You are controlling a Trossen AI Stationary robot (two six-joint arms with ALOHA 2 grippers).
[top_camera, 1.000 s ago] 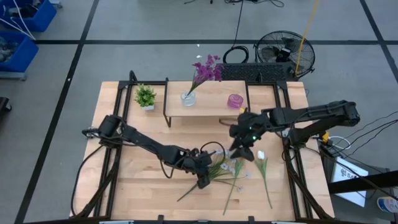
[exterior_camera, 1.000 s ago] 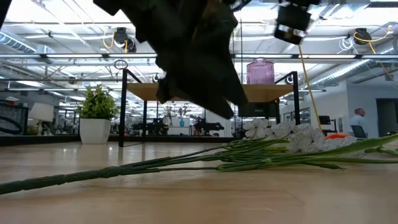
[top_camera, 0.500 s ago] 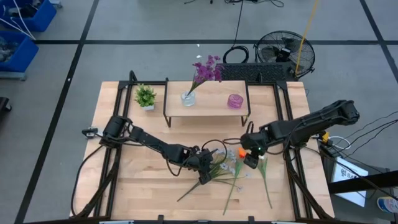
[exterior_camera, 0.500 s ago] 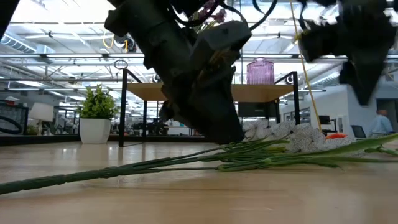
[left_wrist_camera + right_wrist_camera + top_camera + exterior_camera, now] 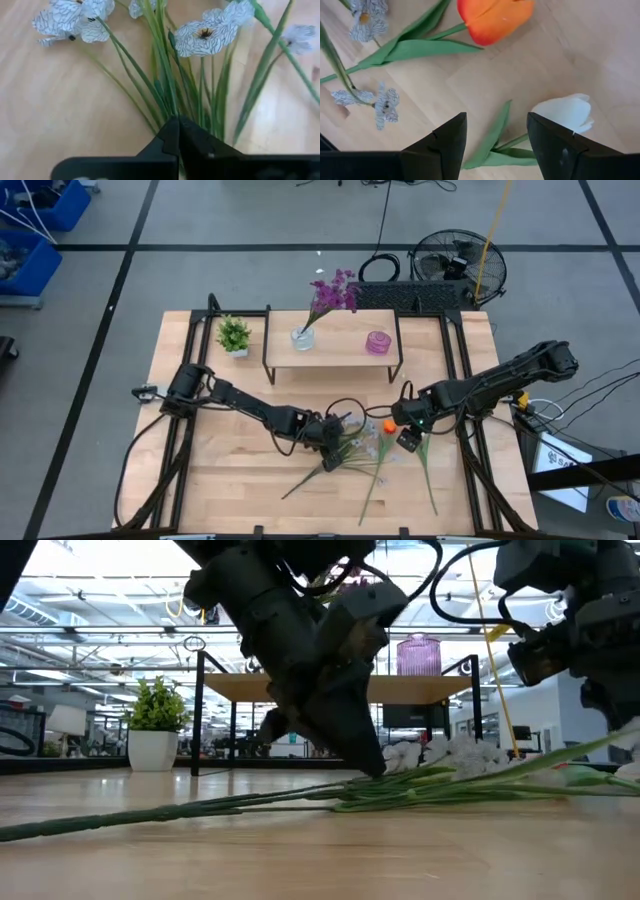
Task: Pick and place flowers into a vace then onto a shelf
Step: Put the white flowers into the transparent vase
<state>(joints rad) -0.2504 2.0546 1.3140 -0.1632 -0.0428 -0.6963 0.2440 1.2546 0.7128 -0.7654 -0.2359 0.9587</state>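
Left gripper (image 5: 177, 131) pinched tight on the white spray (image 5: 165, 85) stems, in front of the shelf (image 5: 335, 342). Right gripper (image 5: 495, 132) spread above the white bud (image 5: 564, 113), beside the orange bloom (image 5: 492, 17). Best lift the spray slowly, free of neighbouring stems.

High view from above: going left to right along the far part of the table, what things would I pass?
Small green potted plant → clear glass vase holding purple flowers on the low wood-topped shelf → small pink ribbed jar, also on the shelf.
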